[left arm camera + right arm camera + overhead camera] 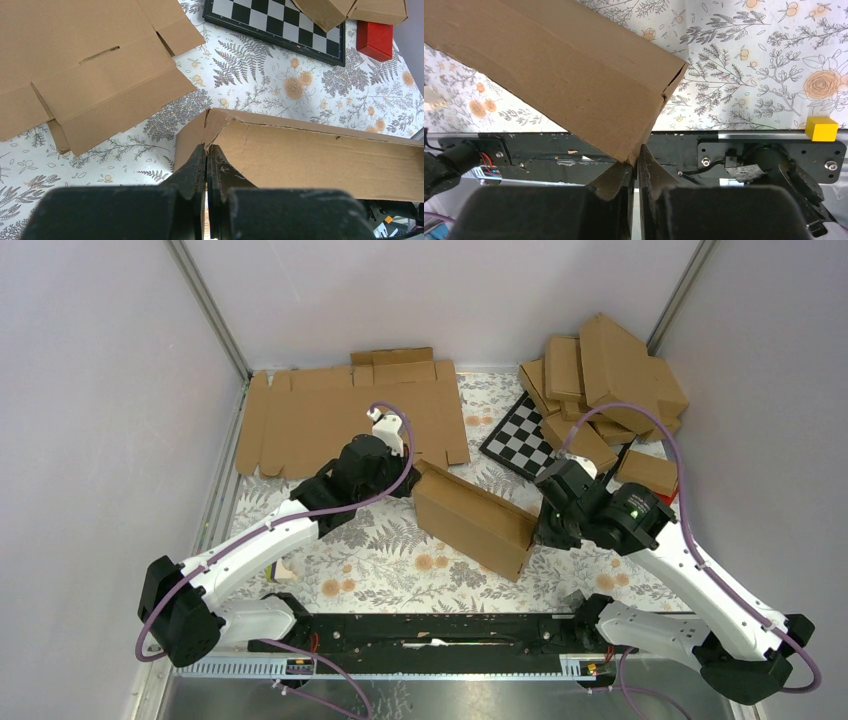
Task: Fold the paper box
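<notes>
item inspected: the paper box (472,520), a partly folded brown cardboard piece, sits near the middle of the table (380,555). in the overhead view it runs on a slant from upper left to lower right, with one long wall standing upright. an arm holds it at each end. whether its underside rests on the flowered tablecloth or hangs just clear of it cannot be told.

left gripper (206,150): fingers pressed together on the thin cardboard edge at the box's left end corner, where the board is creased (the wrist view shows the edge entering the slit between the fingers).

right gripper (636,156): fingers drawn nearly together, with only a narrow slit between them. the lower corner of the box's right end comes down into that slit, so this end is pinched as well.

surroundings: flat cardboard sheets (340,415) lie spread at the far left of the table, just behind the left arm and apart from the box. a checkered board (520,437) lies at the far centre-right, partly under a pile of folded boxes (600,380) in the far right corner. a red block (375,40) sits beside that pile. a yellow cube (821,128) rests at the near edge of the table, by the arm mounting rail.
</notes>
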### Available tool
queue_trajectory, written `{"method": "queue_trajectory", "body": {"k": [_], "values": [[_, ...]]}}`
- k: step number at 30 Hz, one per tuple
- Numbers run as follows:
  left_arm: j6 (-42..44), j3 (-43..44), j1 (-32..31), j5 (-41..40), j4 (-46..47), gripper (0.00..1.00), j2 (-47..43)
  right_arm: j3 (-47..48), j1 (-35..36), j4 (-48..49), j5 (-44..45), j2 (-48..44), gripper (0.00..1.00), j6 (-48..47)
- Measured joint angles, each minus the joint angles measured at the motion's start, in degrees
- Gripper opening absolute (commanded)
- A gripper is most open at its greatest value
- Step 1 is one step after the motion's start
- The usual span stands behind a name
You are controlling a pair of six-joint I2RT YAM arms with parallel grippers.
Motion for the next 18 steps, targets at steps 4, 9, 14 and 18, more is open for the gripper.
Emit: {"method": "queue_trajectory", "body": {"k": [4,9,14,18], "values": [[0.0,0.0,-0.13,-0.31,-0.02,0.0,-0.04,0.15,0.0,-0.52,0.46,0.04,0.05,3.19],[0.02,0.0,-0.26,-0.37,-0.07,0.0,-0.07,0.11,-0.35,-0.72,0.68,-0.66,0.05,7.8],[0.0,0.0,-0.81,-0.46,-0.11,0.0,-0.07,-0.04,-1.81,-0.85,0.59,-2.45,0.04,10.95],[0.0,0.0,-1.09,-0.48,-0.13,0.0,-0.07,-1.01,-2.82,-1.11,0.57,-3.08,0.03,11.98]]}}
